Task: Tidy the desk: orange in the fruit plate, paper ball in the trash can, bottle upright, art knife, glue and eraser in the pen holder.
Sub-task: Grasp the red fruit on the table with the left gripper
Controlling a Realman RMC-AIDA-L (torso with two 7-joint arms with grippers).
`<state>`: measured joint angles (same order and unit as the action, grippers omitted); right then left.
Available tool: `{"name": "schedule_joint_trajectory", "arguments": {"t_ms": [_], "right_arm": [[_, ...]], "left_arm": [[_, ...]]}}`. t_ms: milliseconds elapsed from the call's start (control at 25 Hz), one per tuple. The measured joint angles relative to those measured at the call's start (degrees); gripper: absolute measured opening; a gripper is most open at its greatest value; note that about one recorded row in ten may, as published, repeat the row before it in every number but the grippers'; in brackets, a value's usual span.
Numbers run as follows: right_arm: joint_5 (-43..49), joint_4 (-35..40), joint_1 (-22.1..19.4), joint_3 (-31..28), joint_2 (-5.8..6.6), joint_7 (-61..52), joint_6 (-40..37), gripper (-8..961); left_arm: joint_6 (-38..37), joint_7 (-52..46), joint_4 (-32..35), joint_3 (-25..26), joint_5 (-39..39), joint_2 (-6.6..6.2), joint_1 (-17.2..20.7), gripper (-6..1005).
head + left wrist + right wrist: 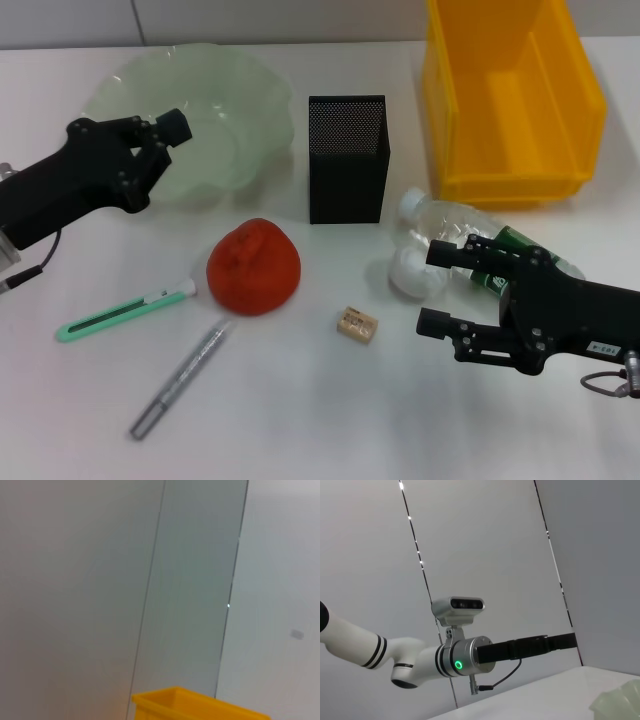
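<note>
We see the orange (254, 267) lying on the white worktop (320, 400), near the middle, in front of the pale green fruit plate (215, 110) and not in it. Left of the orange lies the green art knife (125, 312), and just in front of the orange the grey glue stick (182, 378) lies at a slant. The small eraser (357, 324) is to the right of the orange, apart from it. The black mesh pen holder (347, 158) stands upright behind them, and the yellow bin (510, 95) stands at the far right. The bottle (470, 235) lies on its side in front of the bin, with the white paper ball (412, 270) touching it. The right tool (440, 290) is well above the worktop, beside the paper ball; its fingers stand wide apart and hold nothing. The left tool (165, 135) hangs over the near rim of the fruit plate; it is closed. In the right wrist view we see the left arm (445, 655) with its camera.
</note>
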<state>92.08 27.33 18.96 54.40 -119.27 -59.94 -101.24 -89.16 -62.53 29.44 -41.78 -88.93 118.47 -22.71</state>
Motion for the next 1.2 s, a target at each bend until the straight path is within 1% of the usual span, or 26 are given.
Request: {"name": "schedule_joint_trajectory", "arguments": {"t_ms": [120, 200, 240, 400, 440, 480, 520, 600, 640, 680, 800, 880, 1200], "right_arm": [[-0.02, 0.00, 0.02, -0.24, 0.00, 0.00, 0.00, 771], [-0.04, -0.03, -0.09, -0.58, 0.00, 0.03, 0.00, 771], [-0.05, -0.09, -0.26, -0.90, 0.00, 0.10, 0.00, 771], [-0.06, -0.15, -0.31, -1.22, 0.00, 0.13, -0.01, 770], [-0.07, -0.17, -0.25, -1.31, 0.00, 0.14, -0.01, 770], [-0.07, -0.17, -0.20, -1.31, 0.00, 0.15, -0.01, 770], [-0.07, -0.17, -0.13, -1.32, 0.00, 0.15, -0.01, 771], [-0.06, -0.18, -0.03, -1.32, 0.00, 0.17, -0.01, 771], [-0.06, -0.18, -0.03, -1.32, 0.00, 0.17, -0.01, 772], [-0.04, -0.21, -0.02, -1.32, 0.00, 0.18, -0.01, 772], [0.01, -0.58, -0.02, -1.32, 0.00, 0.18, -0.01, 773], [0.06, -0.59, -0.03, -1.32, 0.00, 0.18, -0.01, 772], [0.25, -0.61, -0.06, -1.11, 0.00, 0.18, -0.01, 770]], "left_arm": [[0.63, 0.89, 0.08, -1.59, -0.34, -0.03, -0.11, 18], [1.35, 1.34, 0.10, -3.65, -0.40, -0.08, 0.02, 24], [2.50, 1.24, 0.15, -5.78, -0.41, -0.17, 0.17, 29], [4.13, 1.16, 0.21, -9.01, -0.41, -0.22, 0.43, 154], [5.29, 1.37, 0.21, -11.08, -0.41, -0.18, 0.56, 185], [6.09, 1.42, 0.20, -12.12, -0.41, -0.11, 0.58, 223], [6.09, 1.42, 0.20, -12.12, -0.41, -0.11, 0.58, 262], [8.25, 1.46, -0.18, -14.51, -0.41, -0.05, 0.58, 338], [8.25, 1.46, -0.18, -14.51, -0.41, -0.05, 0.58, 377], [9.78, 1.49, -0.32, -16.26, -0.40, -0.01, 0.57, 415], [13.03, 1.58, -0.48, -19.03, -0.39, 0.14, 0.59, 536], [13.78, 1.58, -0.60, -19.48, -0.38, 0.17, 0.58, 616], [16.17, 1.61, -2.25, -19.82, -0.36, 0.25, 0.25, 703]]}}
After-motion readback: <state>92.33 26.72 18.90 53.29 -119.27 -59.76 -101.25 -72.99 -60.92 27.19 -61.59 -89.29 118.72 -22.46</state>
